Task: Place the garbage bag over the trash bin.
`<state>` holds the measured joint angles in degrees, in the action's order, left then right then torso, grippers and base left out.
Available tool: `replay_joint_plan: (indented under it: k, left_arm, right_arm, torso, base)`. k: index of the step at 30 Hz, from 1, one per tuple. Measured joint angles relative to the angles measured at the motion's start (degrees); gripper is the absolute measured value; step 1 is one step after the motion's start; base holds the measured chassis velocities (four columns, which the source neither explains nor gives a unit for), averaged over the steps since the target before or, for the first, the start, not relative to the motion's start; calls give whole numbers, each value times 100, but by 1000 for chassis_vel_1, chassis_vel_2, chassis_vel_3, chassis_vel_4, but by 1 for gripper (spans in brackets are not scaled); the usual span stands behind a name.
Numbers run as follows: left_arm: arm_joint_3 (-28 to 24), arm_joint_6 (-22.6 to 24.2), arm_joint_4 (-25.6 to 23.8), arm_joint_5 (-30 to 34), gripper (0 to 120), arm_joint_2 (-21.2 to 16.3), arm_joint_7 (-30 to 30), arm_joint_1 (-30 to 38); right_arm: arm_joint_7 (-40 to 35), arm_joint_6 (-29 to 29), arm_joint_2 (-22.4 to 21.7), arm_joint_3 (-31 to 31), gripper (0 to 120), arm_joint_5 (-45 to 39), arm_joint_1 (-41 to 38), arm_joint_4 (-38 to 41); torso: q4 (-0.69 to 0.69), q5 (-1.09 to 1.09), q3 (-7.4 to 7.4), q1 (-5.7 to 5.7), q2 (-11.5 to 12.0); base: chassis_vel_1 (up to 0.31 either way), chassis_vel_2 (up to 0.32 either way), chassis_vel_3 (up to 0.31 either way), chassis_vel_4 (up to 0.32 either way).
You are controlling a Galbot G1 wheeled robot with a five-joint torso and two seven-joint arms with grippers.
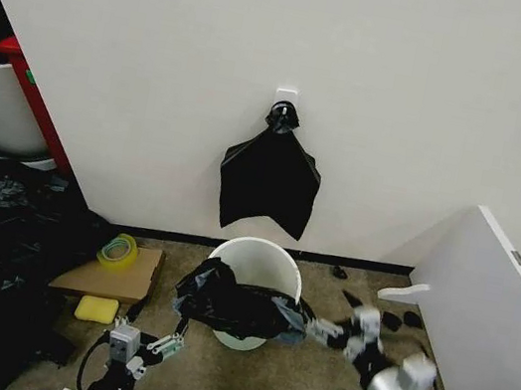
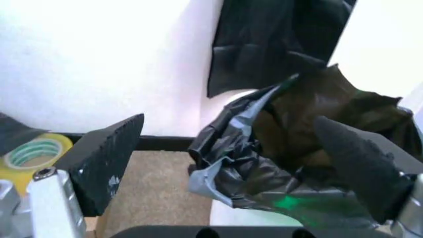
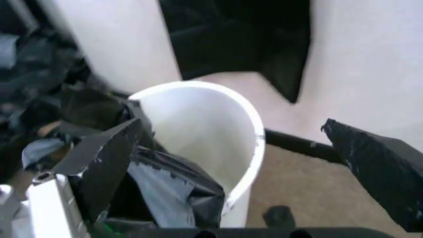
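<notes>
Head view, trash bin: the trash bin (image 1: 258,255) is seen at lower centre of the frame, on the floor just below the black bundle of bags (image 1: 270,179) hung on the wall; its far rim is bare white.
Head view, garbage bag: the garbage bag (image 1: 239,304) is draped crumpled over the bin's near rim, covering the front half only.
Head view, left gripper: the left gripper (image 1: 156,343) is seen at lower left of centre, jaws spread, just short of the bag's left edge.
Head view, right gripper: the right gripper (image 1: 326,330) is reached in from lower right, at the bag's right edge; whether the film is pinched cannot be told here.
Left wrist view, bag: glossy, wrinkled black film is seen at centre and right, with the mouth partly gaping; the jaws are apart, one pad at the bag's side, nothing clamped.
Right wrist view, bin: the white rim and smooth inner wall are shown at centre, with the bag bunched over the rim at lower left.
Right wrist view, jaws: the jaws stand wide apart, holding nothing.
Step judged: the bag's mouth is being spread over the rim.
Doing it well: the hem should be gripped at opposite sides, lifted clear, and drawn past the far rim without tipping the light bin.
</notes>
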<state>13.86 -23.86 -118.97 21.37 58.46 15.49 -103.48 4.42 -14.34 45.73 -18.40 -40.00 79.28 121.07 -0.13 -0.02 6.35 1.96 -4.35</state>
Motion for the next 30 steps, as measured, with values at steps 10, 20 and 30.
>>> replay_joint_plan:
  k: [10, 20, 30]
  left_arm:
    - [248, -57, -30, -56, 100, 361, -143, -288]
    - [102, 108, -145, 40, 100, 556, -153, -423]
    - [-71, 297, -284, 341, 100, 588, -88, -477]
  right_arm:
    - [1045, -701, -47, 1855, 100, -504, -2880, -1982]
    - [2050, -783, 411, 3217, 100, 5, -4620, -3637]
    - [2528, -791, 889, 3724, 94, 144, -5299, -4724]
  torso:
    - [-2, 1, 1, 1, 1]
    - [-1, -1, 0, 1, 1]
    - [-2, -1, 0, 0, 1]
  base:
    - [0, 0, 0, 0]
    - [0, 0, 0, 0]
    - [0, 0, 0, 0]
